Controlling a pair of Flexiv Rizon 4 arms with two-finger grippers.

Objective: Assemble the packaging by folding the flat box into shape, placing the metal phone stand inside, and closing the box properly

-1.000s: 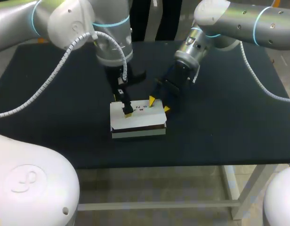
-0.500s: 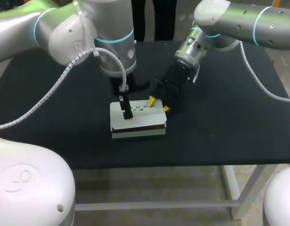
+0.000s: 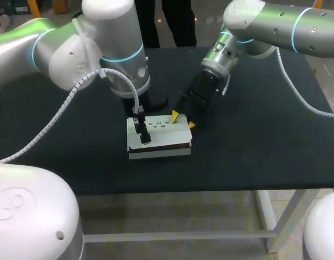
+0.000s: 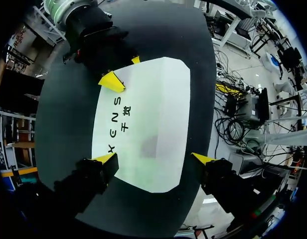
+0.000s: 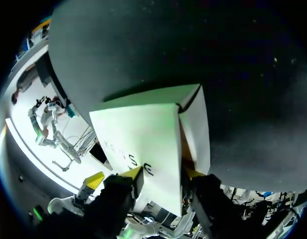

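Observation:
The white box (image 3: 161, 136) lies folded in the middle of the black table, its printed lid down and a dark gap under the lid's front edge. My left gripper (image 3: 141, 135) hangs over the box's left part, open; in the left wrist view its fingers (image 4: 155, 159) straddle the lid (image 4: 153, 114) without touching it. My right gripper (image 3: 183, 120) is at the box's far right corner, part open around it: one yellow tip on the lid, the other against the end flap (image 5: 196, 129). The lid (image 5: 138, 134) runs down between its fingers (image 5: 163, 174). No phone stand shows.
The black table (image 3: 254, 146) has bare room to the right, left and front of the box. In the left wrist view my right gripper (image 4: 122, 70) is ahead, at the lid's far edge.
My left arm has swung and turned above the box, and its gripper has shifted slightly left and toward the box's front. The right arm and the box have stayed put.

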